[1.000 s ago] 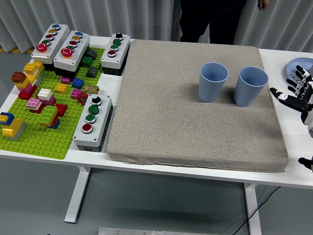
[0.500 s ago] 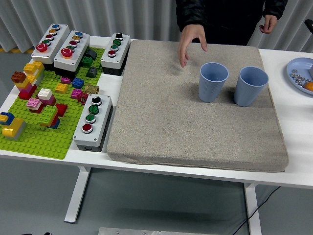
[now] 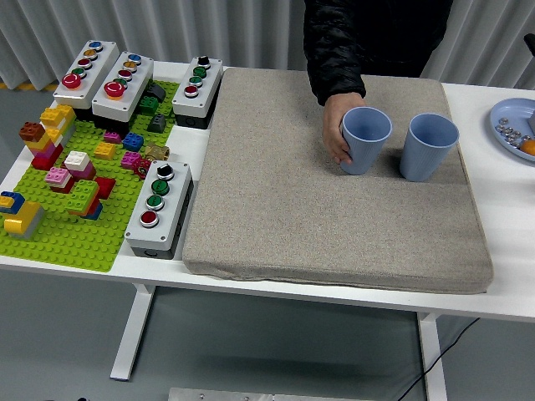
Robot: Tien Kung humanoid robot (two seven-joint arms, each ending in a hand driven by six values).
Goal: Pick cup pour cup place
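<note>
Two light blue cups stand upright side by side on the grey mat [image 3: 318, 217], toward its far right. A person in a black jacket leans over the far edge, and the person's hand [image 3: 336, 132] is wrapped around the left cup [image 3: 365, 140]. The right cup [image 3: 428, 147] stands free, a small gap away. Only dark fingertips of the robot hands show at the edges of the head view.
A green brick baseplate [image 3: 75, 225] with several coloured bricks fills the left of the table, ringed by several grey button boxes [image 3: 157, 207]. A blue plate [image 3: 512, 125] holding small items sits at the far right edge. White table edge [image 3: 334, 292] runs along the front.
The robot's right hand, at the right edge a second ago, has almost left the view. The person's hand came down from above the mat and took hold of the left cup.
</note>
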